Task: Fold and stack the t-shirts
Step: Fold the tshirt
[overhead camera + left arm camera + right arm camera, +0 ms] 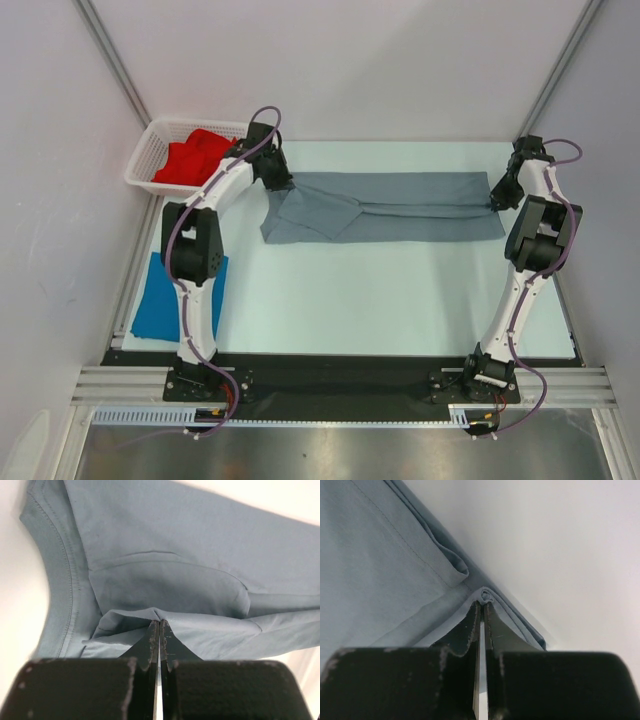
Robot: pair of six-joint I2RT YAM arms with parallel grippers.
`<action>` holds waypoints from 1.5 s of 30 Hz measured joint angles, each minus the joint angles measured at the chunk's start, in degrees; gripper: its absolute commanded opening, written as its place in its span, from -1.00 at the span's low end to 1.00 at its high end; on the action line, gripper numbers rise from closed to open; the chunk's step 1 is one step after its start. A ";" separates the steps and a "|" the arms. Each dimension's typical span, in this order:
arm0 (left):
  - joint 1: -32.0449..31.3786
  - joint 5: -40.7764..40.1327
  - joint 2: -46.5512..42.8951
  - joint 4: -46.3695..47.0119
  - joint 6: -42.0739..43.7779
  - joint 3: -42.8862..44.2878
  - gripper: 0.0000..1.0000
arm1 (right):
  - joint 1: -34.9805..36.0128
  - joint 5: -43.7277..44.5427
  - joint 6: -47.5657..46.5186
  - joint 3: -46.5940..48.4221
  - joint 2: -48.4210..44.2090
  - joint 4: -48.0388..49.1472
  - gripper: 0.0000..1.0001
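Pale table between white walls, with a white mesh basket at its far left corner. Heaped inside the basket, the red shirt, unfolded. Just right of the basket, laid flat and stretching away from it in a long band, the grey shirt, its long sides folded in and a sleeve flap angled across the end nearest the basket. Well nearer than the basket, toward the arm bases and partly hidden by the left arm, the blue shirt, a flat rectangle that looks folded. Left gripper clamped tight on a raised fold of grey cloth at the collar end, the end beside the basket, no gap showing between the fingers. Right gripper likewise closed on a bunched, layered edge at the shirt's other end, farthest from the basket. Reads as the middle of folding the grey shirt: narrowed lengthwise, not yet folded crosswise, not yet stacked, and the red one not started. Next move probably calls for keeping both pinches firm, lifting the two ends evenly so the layers do not slip apart, and carrying the far end over toward the basket end to halve the band.
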 measured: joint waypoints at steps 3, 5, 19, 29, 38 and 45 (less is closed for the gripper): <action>0.13 0.37 0.96 0.02 0.00 0.79 -0.99 | 0.09 0.02 0.00 0.28 0.13 -0.13 -0.90; 0.15 0.72 1.60 0.02 0.00 1.18 -0.99 | 0.09 0.04 0.00 0.33 0.13 -0.20 -0.90; 0.48 0.90 2.75 -0.02 0.07 1.77 -0.99 | 0.15 0.59 0.22 0.35 0.79 -0.20 -0.83; 1.03 1.07 3.37 -0.13 0.50 1.79 -0.99 | 0.42 1.05 0.63 0.39 1.20 -0.15 -0.81; 1.29 1.36 3.89 -0.20 0.50 1.79 -0.96 | 0.66 1.31 0.74 0.63 1.20 -0.15 -0.63; 1.70 1.27 3.87 -0.20 2.45 1.88 -0.10 | 0.68 2.60 0.66 5.46 2.95 -3.15 0.07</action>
